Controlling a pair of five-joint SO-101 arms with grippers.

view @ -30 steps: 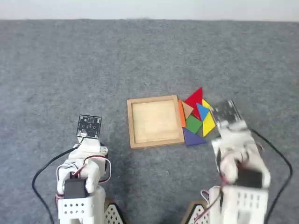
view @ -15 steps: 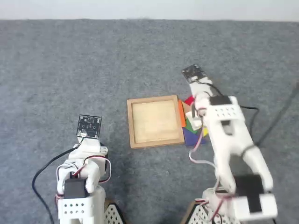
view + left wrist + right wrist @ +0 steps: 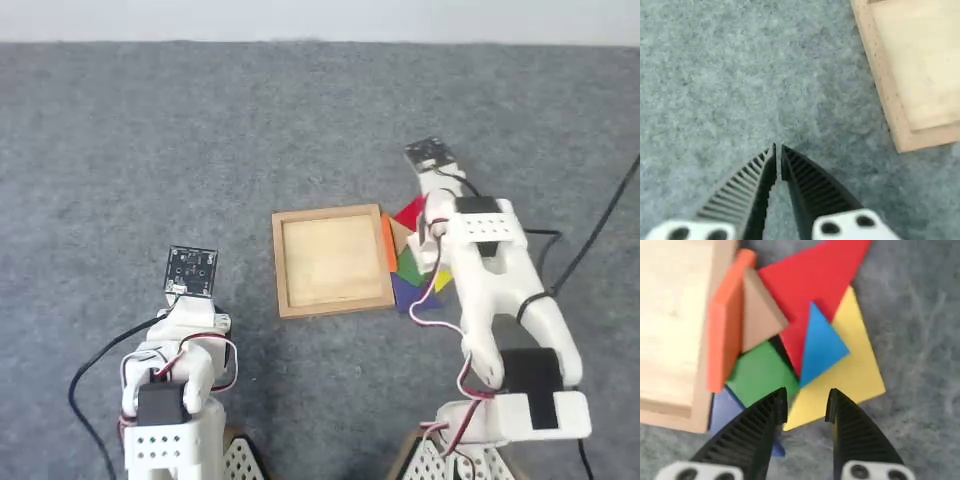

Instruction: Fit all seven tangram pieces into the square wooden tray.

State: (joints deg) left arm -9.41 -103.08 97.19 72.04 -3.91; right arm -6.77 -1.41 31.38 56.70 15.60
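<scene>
Reaching out within the last second, now poised with right gripper (image 3: 805,396) spread, unladen, over yellow triangle (image 3: 850,371). Judged ready for first pick; tray (image 3: 335,303) unfilled.

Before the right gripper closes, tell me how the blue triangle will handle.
The blue triangle looks flat and rigid, so it should stay stiff and probably light. It lies on the red piece and yellow piece, so a push would likely slide it. Its thin edges may give the right gripper little hold.

Grey carpet (image 3: 150,130) all around — pale wall (image 3: 320,18) strip behind.
</scene>
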